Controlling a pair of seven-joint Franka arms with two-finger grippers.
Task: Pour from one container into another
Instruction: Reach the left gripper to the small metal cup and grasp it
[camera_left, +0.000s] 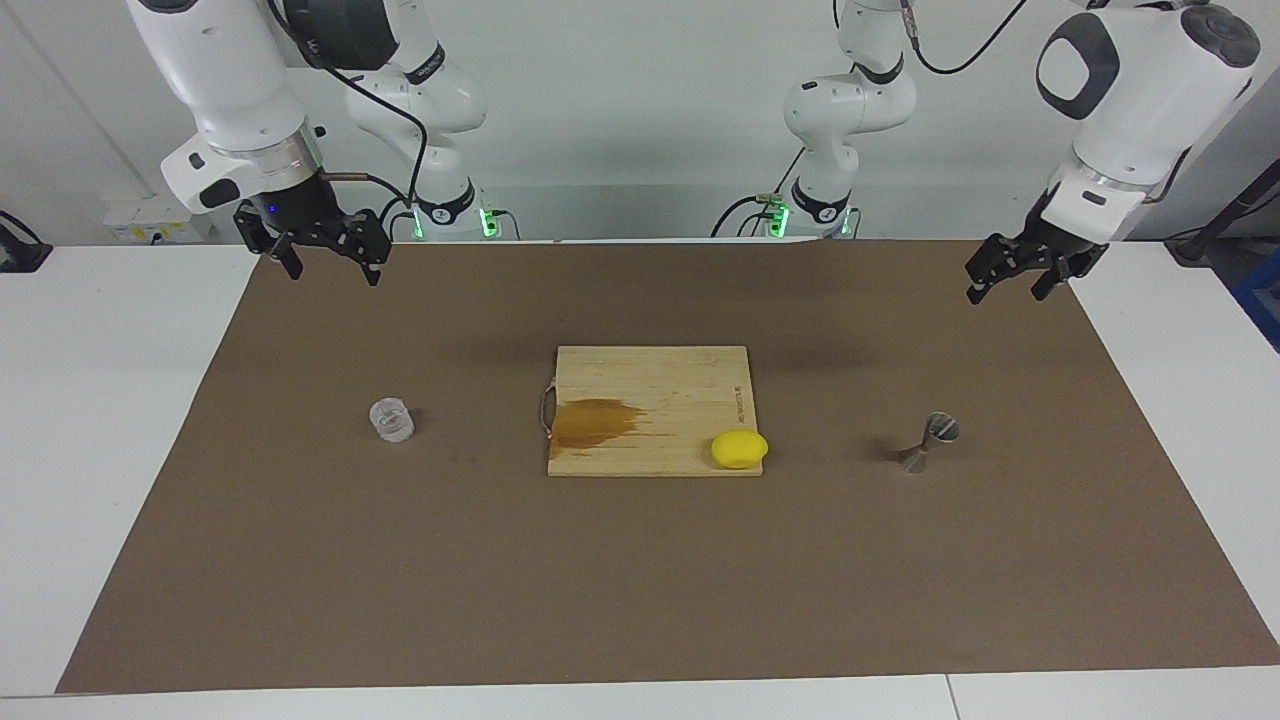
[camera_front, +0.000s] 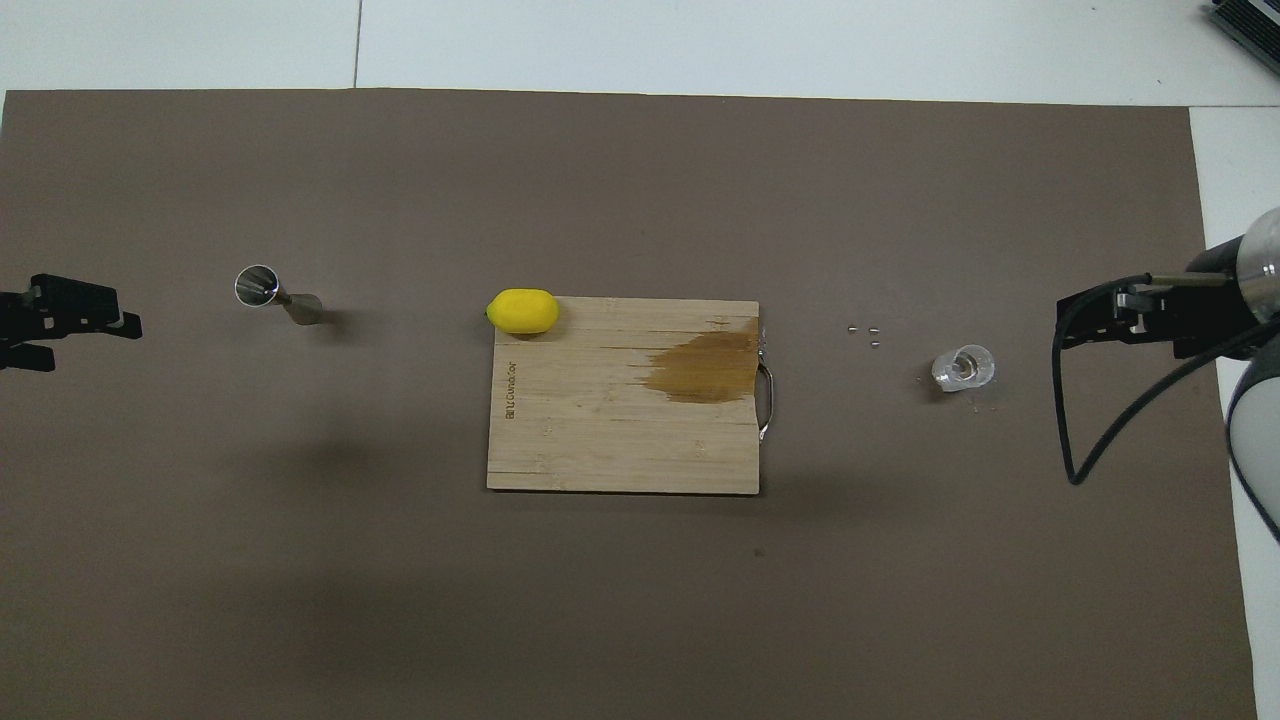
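The wooden cutting board (camera_front: 622, 395) at the middle of the frame carries 1 short line of burnt-in lettering along its edge on the lemon's side, running sideways in both views; its letters cannot be made out. No other text, label or number can be read.
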